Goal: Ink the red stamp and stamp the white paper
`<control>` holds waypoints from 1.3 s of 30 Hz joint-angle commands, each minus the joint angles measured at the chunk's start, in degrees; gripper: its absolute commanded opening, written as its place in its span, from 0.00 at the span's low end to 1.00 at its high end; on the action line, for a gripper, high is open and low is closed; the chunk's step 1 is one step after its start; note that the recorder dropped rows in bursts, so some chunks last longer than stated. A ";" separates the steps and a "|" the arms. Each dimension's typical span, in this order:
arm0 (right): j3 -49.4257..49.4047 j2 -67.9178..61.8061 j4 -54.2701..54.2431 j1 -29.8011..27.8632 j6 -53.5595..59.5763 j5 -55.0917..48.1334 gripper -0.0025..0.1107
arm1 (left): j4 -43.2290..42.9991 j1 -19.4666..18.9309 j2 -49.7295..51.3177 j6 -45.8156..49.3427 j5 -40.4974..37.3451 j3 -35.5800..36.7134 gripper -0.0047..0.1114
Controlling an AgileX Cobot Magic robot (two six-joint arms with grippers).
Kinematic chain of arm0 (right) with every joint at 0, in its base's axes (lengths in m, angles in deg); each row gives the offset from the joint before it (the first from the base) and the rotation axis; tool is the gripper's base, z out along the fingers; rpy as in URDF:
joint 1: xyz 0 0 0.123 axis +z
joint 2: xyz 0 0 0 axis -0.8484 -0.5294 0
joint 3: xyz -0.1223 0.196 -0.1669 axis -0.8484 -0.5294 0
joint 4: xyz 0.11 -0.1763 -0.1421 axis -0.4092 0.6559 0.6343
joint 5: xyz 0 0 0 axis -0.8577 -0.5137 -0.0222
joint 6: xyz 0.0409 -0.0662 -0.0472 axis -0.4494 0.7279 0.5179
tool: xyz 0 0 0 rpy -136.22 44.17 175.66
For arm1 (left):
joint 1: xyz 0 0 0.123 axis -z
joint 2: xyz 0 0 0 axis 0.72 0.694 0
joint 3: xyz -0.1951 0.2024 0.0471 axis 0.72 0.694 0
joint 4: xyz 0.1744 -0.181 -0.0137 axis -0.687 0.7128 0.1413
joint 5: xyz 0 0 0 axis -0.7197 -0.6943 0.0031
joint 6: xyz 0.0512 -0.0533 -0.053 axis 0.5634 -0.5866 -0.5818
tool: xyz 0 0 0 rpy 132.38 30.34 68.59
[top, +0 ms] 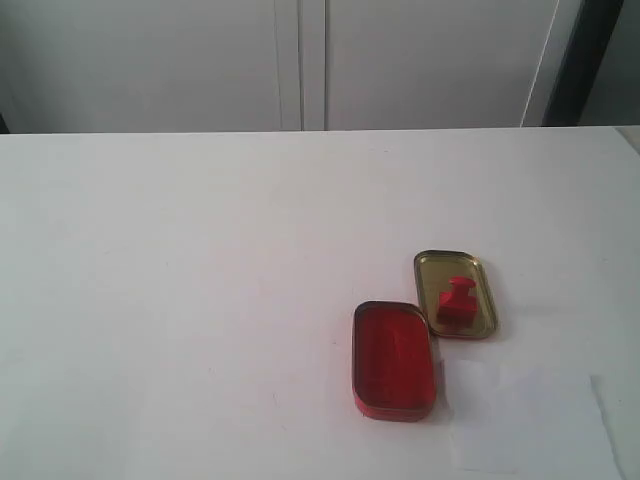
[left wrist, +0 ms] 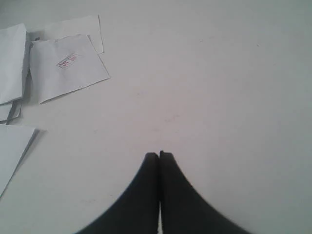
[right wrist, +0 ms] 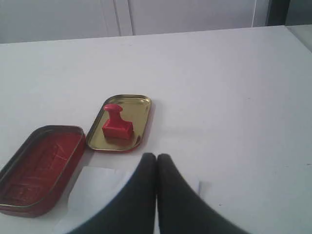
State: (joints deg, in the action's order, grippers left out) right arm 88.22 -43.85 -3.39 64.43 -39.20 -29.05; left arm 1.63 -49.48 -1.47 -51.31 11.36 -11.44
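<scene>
While left gripper (left wrist: 159, 155) and right gripper (right wrist: 156, 156) sit closed and empty, red stamp (top: 456, 300) stands in gold-lined lid (top: 478, 268).
Ink-pad tin (top: 391, 411) rounded, glossy red; white paper (top: 520, 415) just beside it.

- One small red plastic stamp (top: 457, 300)
- One rectangular red ink-pad tin (top: 393, 360)
- One gold-lined tin lid (top: 430, 272)
- One thin white paper sheet (top: 520, 415)
- At least four loose white sheets (left wrist: 68, 66)

I can read nothing: the red imprint (left wrist: 68, 61) on a loose white sheet (left wrist: 73, 80) is too blurred.
</scene>
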 commanded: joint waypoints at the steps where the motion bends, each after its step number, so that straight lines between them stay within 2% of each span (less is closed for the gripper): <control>1: -0.23 0.22 0.41 -0.11 0.02 1.10 0.02 | 0.27 0.18 -0.26 -0.53 0.23 0.05 0.04; 17: -0.23 0.22 0.41 -0.11 0.02 22.82 0.02 | 0.27 0.18 -0.26 -0.53 0.23 0.05 0.04; 27: -0.23 0.22 0.41 -0.11 -0.73 26.94 0.02 | 0.27 0.18 -0.26 -0.53 0.23 0.05 0.04; 39: 2.00 0.22 0.41 -0.11 -0.30 26.58 0.02 | 0.27 0.18 -0.26 -0.53 0.23 0.05 0.04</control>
State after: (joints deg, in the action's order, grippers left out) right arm 88.41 -43.85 -3.39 64.43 -39.52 -3.29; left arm 1.63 -49.48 -1.47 -51.31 11.36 -11.44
